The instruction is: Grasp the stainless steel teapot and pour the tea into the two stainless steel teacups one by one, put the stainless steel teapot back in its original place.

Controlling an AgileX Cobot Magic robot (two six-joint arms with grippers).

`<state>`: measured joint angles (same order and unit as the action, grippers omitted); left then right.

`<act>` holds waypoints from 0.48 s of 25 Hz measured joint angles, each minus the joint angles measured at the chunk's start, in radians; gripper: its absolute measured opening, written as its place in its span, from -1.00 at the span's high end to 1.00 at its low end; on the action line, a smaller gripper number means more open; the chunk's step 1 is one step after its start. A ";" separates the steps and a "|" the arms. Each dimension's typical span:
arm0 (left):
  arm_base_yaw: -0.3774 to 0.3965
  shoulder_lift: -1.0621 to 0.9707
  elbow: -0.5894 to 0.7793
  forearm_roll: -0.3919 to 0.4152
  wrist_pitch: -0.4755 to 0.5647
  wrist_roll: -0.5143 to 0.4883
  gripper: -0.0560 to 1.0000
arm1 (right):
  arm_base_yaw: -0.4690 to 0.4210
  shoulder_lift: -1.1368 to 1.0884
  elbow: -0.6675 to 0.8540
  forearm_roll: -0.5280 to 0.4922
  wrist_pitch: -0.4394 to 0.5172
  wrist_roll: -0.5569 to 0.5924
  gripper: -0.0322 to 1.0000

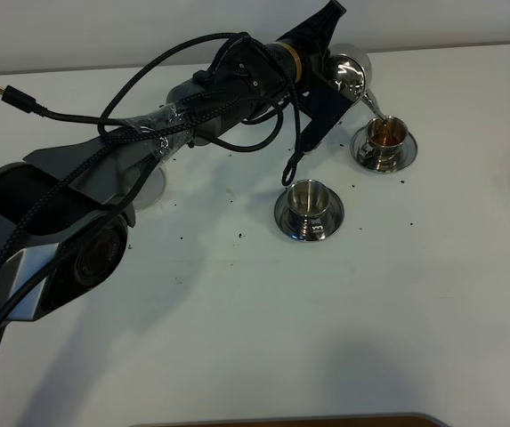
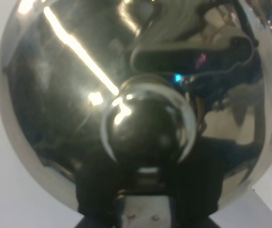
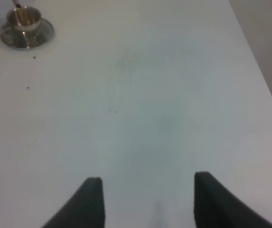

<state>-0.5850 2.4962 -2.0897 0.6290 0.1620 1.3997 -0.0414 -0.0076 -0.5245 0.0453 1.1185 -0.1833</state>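
My left gripper (image 1: 324,82) reaches across to the back right and is shut on the stainless steel teapot (image 1: 351,73), held tilted above the table. Its thin spout (image 1: 375,104) points down into the far teacup (image 1: 385,133), which holds reddish-brown tea and stands on a saucer (image 1: 384,157). The near teacup (image 1: 308,197) on its saucer looks empty. The teapot's mirror body and lid knob (image 2: 147,124) fill the left wrist view. The round steel coaster (image 1: 151,187) lies half hidden under my left arm. My right gripper (image 3: 147,199) is open and empty over bare table; the far teacup (image 3: 24,19) shows far off.
A black cable with a gold plug (image 1: 16,96) sticks out from my left arm at the back left. A cable loop (image 1: 290,169) hangs from my left arm close to the near teacup. Small dark specks dot the white table (image 1: 370,311). The table's edge (image 3: 264,80) runs along one side in the right wrist view.
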 joint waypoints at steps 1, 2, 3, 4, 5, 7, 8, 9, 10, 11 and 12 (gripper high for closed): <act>0.000 0.000 0.000 0.000 0.000 0.000 0.42 | 0.000 0.000 0.000 0.000 0.000 0.000 0.11; 0.000 0.000 0.000 0.000 0.000 0.000 0.42 | 0.000 0.000 0.000 0.000 0.000 0.000 0.11; 0.001 0.000 0.000 0.000 -0.001 0.000 0.42 | 0.000 0.000 0.000 0.000 0.000 0.000 0.11; 0.002 0.000 0.000 0.000 -0.002 0.000 0.42 | 0.000 0.000 0.000 0.000 0.000 0.000 0.11; 0.003 0.000 0.000 0.000 -0.003 0.000 0.42 | 0.000 0.000 0.000 0.000 0.000 0.000 0.11; 0.005 0.000 0.000 0.000 -0.003 0.002 0.42 | 0.000 0.000 0.000 0.000 0.000 0.000 0.11; 0.005 0.000 0.000 0.000 -0.004 0.003 0.42 | 0.000 0.000 0.000 0.000 0.000 0.000 0.11; 0.005 0.000 0.000 0.000 -0.006 0.002 0.42 | 0.000 0.000 0.000 0.000 0.000 0.000 0.11; 0.005 0.000 0.000 0.000 -0.012 0.002 0.42 | 0.000 0.000 0.000 0.000 0.000 0.000 0.11; 0.005 0.000 0.000 0.000 -0.015 0.002 0.42 | 0.000 0.000 0.000 0.000 0.000 0.000 0.11; 0.005 0.000 0.000 0.000 -0.017 0.002 0.42 | 0.000 0.000 0.000 0.000 0.000 0.000 0.11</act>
<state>-0.5801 2.4962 -2.0897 0.6290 0.1446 1.4022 -0.0414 -0.0076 -0.5245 0.0453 1.1185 -0.1833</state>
